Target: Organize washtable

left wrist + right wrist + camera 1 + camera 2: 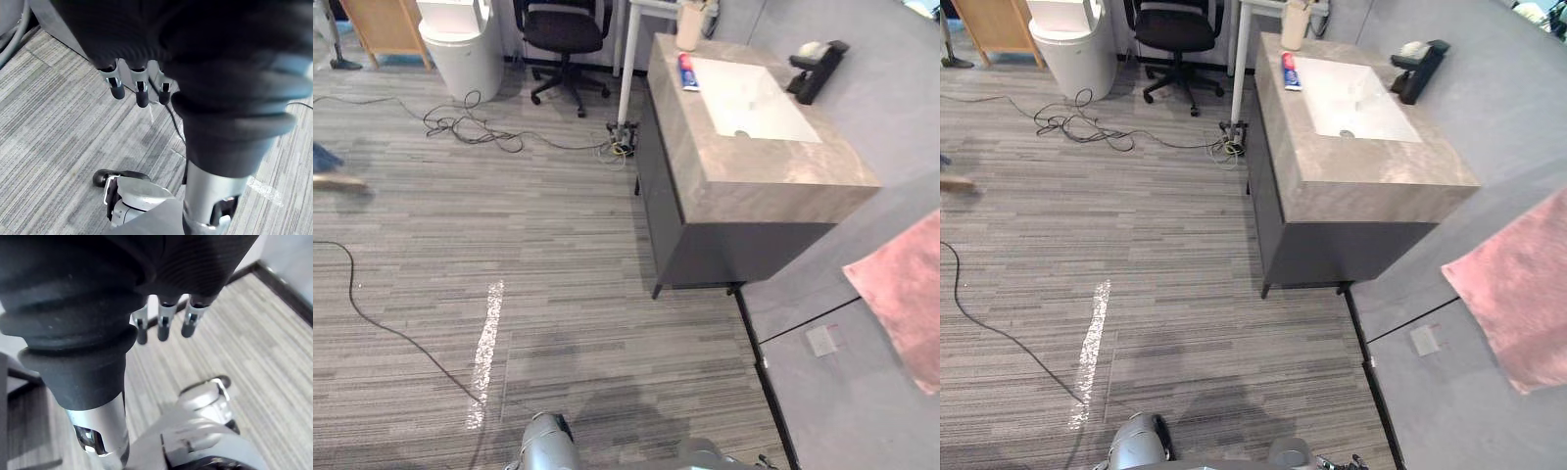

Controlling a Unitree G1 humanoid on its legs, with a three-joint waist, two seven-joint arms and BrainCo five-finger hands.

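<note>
One washtable (pixel 773 181), one toothpaste tube (pixel 688 71), one cup (pixel 689 27), one pink towel (pixel 906 289), one chair (pixel 563 34).

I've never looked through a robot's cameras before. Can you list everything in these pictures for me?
washtable: one, grey-brown stone top on a dark cabinet, by the right wall
basin: one, white, sunk in the top
tube: one, red, blue and white, lying left of the basin
cup: one, beige, top's far corner
tap: one, black, wall side of the basin
towel: one, pink, on the right wall
office chair: one, black, far floor
cables: a tangle, dark, on the carpet
left robot hand: silver, dark-tipped, relaxed, empty
right robot hand: same, empty
</note>
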